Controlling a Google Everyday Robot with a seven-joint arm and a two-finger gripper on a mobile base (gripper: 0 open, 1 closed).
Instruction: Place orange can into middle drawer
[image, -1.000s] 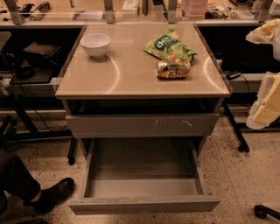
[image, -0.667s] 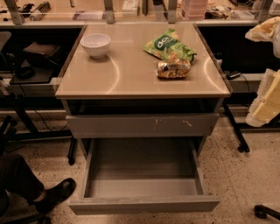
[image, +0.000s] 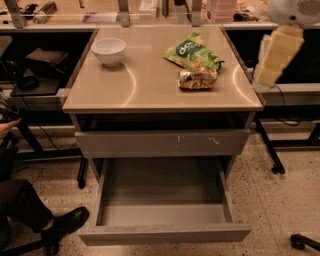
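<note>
Pickup looks only just begun: the orange can (image: 198, 78) lies on its side on the tabletop (image: 145, 87), against the green snack bag (image: 192, 51); the middle drawer (image: 162, 192) below stands open; your gripper (image: 265, 75) has swung nearer the table's right edge, fully open.

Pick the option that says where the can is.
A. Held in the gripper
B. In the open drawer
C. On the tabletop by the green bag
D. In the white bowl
C: the can lies on its side on the tabletop right by the bag, outside the open drawer, while the gripper hangs off the table's right edge.
</note>
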